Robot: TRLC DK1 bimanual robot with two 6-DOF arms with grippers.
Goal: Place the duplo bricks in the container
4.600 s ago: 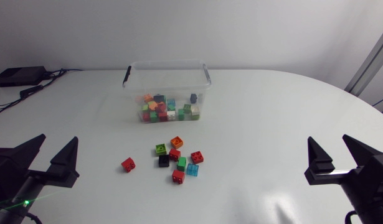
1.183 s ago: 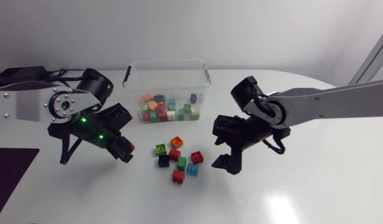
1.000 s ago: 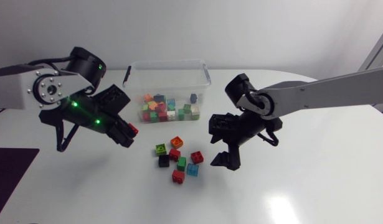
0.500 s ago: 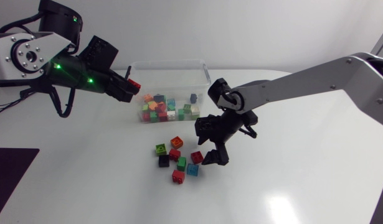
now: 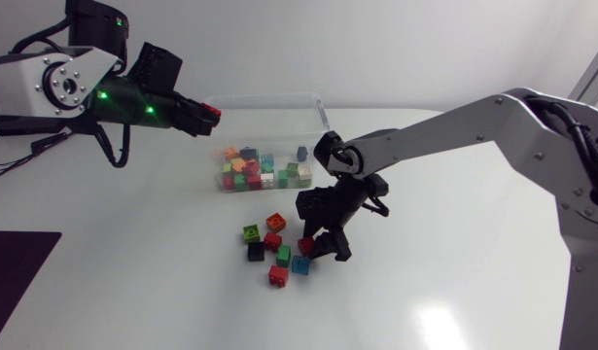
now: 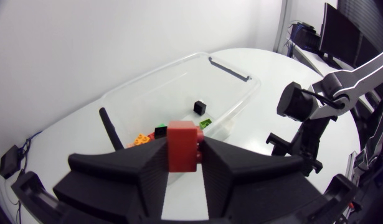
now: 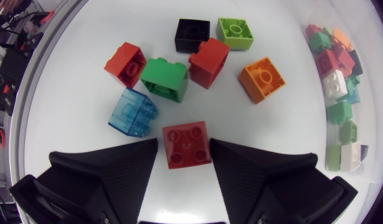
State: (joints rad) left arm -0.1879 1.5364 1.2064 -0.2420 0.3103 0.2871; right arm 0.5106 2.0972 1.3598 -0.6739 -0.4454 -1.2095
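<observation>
While my left gripper [image 6: 182,163] is clamped on a red brick [image 6: 181,143] held aloft just short of the clear container [image 6: 241,99], my right gripper [image 7: 184,155] sits low over the table [image 5: 454,272], jaws part-open close on either side of a red four-stud brick [image 7: 187,144] at the edge of the loose bricks [image 7: 164,78] outside the container.

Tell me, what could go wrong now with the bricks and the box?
1. The left end effector grips the lifted red brick near the container wall, not clearly over the inside. Let go here, it might hit the rim and fall outside.
2. The right end effector stands open around the loose red brick, with the clear blue brick close beside one finger. Closing could nudge the blue one or pinch the red one crooked.
</observation>
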